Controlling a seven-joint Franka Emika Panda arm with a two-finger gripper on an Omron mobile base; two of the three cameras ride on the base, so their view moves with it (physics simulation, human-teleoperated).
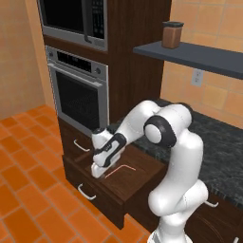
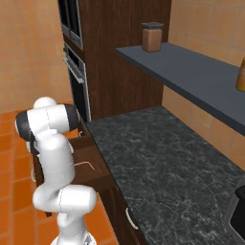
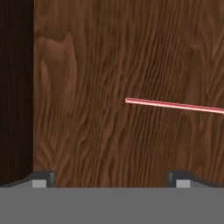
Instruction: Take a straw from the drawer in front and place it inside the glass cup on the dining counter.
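The drawer (image 1: 137,176) stands pulled out, exposing its flat, dark, wood-grained floor, on which the straw (image 1: 119,170) lies loose: a very thin pinkish-red and white rod with an angled bend at one end. The gripper (image 1: 97,172) points down into the drawer, presumably to line up a pick; in the hand view its fingers (image 3: 43,178) are spread wide and hold nothing, with the straw (image 3: 175,105) at about two o'clock.
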